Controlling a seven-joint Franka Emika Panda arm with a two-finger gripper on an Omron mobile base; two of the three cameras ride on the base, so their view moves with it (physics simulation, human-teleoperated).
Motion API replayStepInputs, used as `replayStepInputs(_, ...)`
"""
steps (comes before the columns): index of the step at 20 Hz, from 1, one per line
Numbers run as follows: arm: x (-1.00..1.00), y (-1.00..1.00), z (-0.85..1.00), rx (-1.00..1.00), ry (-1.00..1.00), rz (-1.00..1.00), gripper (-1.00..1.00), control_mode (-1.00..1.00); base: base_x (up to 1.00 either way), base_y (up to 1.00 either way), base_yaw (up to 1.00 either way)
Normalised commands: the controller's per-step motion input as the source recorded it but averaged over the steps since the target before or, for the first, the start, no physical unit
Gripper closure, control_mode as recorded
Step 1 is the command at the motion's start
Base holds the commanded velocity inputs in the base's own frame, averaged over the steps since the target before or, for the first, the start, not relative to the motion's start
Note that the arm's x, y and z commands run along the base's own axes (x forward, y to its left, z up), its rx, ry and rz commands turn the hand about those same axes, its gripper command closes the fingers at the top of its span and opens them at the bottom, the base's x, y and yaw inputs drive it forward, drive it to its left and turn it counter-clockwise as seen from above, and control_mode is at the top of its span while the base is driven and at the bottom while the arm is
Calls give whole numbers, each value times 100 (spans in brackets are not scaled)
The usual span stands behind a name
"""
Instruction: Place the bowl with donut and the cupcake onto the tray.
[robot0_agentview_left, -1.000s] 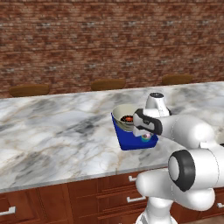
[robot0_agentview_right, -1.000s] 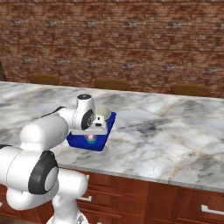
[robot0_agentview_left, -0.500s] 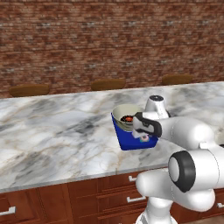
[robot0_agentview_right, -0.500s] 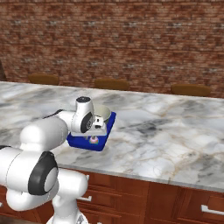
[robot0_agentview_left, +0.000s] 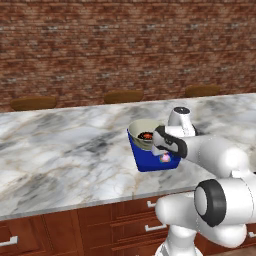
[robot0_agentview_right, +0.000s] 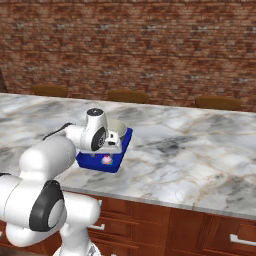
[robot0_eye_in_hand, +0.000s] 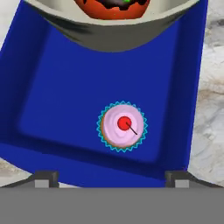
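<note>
The deep-blue tray (robot0_eye_in_hand: 65, 96) lies on the marble counter (robot0_agentview_left: 65, 150). On its far half sits the grey-beige bowl (robot0_eye_in_hand: 118, 37), holding the dark donut (robot0_eye_in_hand: 111, 6) with red-orange specks. The pink-topped cupcake (robot0_eye_in_hand: 122, 126) stands upright on the tray's near half, apart from the bowl. My gripper (robot0_eye_in_hand: 111, 178) hovers just above the cupcake, open, with nothing between its fingertips. From the left base camera I see the tray (robot0_agentview_left: 145, 161), bowl (robot0_agentview_left: 142, 127), donut (robot0_agentview_left: 146, 135), cupcake (robot0_agentview_left: 165, 158) and gripper (robot0_agentview_left: 162, 149). The right base view shows the tray (robot0_agentview_right: 92, 161), bowl (robot0_agentview_right: 119, 127) and cupcake (robot0_agentview_right: 106, 160).
The marble counter (robot0_agentview_right: 190, 150) stretches wide to both sides of the tray. A brick wall (robot0_agentview_left: 125, 50) rises behind it, with brown stool tops (robot0_agentview_left: 122, 96) along its far edge. Wooden drawers (robot0_agentview_right: 210, 230) run below the front edge.
The hand dipped a little toward the tray and has since risen slightly. The cupcake has been set down on the tray; the bowl and tray stay where they were.
</note>
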Motion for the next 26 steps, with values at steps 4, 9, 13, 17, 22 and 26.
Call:
replayStepInputs(4,-14,1,80,10,0,0,-100,-100,0,0,0)
replayStepInputs(9,-18,27,10,0,5,-8,-100,-100,0,0,0)
replayStepInputs(13,-51,25,5,-2,0,-20,-100,-100,0,0,0)
replayStepInputs(17,-51,12,15,0,-4,-27,-100,-100,0,0,0)
replayStepInputs(22,-40,32,2,-4,-6,-18,-100,-100,0,0,0)
replayStepInputs(26,-23,43,-2,-4,0,-13,-100,-100,0,0,0)
